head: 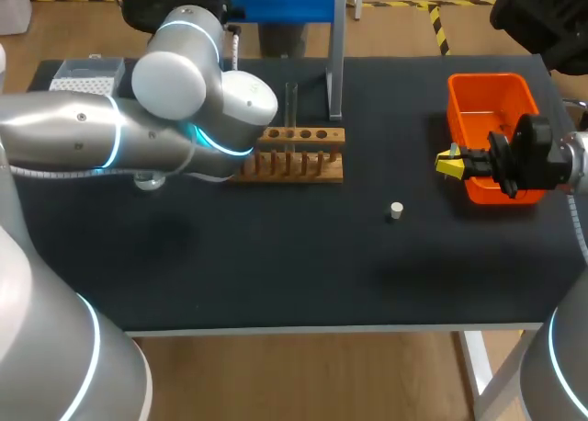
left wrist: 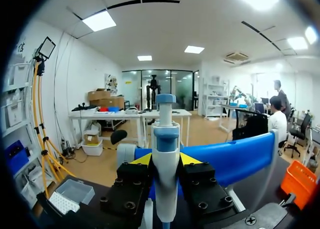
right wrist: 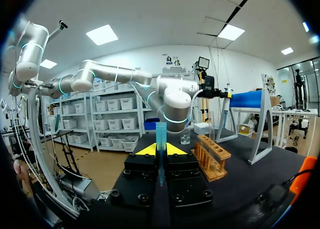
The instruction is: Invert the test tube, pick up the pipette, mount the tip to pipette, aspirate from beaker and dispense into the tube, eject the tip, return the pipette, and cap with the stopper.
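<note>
By the bin's [head: 491, 83] rim, right end effector [head: 448, 162] grips tip [right wrist: 160, 136].

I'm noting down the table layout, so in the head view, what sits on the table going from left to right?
Tip box → wooden tube rack → white stopper → orange bin.
</note>
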Controlling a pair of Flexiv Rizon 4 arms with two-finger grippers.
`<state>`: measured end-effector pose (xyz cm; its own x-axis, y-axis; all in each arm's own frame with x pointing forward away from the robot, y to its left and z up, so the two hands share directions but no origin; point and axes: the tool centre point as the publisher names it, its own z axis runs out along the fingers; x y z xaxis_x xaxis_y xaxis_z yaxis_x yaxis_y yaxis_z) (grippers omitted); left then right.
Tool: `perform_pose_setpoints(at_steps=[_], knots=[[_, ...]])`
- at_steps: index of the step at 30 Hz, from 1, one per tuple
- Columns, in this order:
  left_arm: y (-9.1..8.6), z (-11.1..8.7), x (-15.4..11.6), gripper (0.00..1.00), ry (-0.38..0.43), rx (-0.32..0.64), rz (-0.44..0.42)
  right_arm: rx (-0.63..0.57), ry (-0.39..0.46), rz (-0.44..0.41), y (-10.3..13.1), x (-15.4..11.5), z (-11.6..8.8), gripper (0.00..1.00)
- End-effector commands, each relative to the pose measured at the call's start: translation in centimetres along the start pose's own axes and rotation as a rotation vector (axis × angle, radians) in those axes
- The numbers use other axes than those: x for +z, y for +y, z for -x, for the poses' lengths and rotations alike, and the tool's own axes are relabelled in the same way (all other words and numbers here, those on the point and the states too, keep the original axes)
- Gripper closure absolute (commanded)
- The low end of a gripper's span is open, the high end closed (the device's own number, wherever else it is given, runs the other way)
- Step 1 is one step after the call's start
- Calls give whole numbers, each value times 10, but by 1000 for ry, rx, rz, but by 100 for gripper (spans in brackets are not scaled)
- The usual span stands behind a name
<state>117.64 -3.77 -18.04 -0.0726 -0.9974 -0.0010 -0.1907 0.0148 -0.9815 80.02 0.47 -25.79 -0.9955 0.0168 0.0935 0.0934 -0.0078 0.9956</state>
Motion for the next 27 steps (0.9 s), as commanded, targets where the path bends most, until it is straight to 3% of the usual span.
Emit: perform_pose_setpoints(at_steps=[1, 11, 20, 27], knots=[[-11, 2, -2, 100, 1, 6, 11, -1, 0, 0, 0, -1, -1, 100], [-22, 0, -15, 100, 34, 14, 11, -1, 0, 0, 0, -1, -1, 100], [-48, -8, -66, 100, 230, 72, 27, -1, 0, 0, 0, -1, -1, 100], [-64, -24, -116, 100, 444, 88, 30, -1, 0, 0, 0, -1, -1, 100]])
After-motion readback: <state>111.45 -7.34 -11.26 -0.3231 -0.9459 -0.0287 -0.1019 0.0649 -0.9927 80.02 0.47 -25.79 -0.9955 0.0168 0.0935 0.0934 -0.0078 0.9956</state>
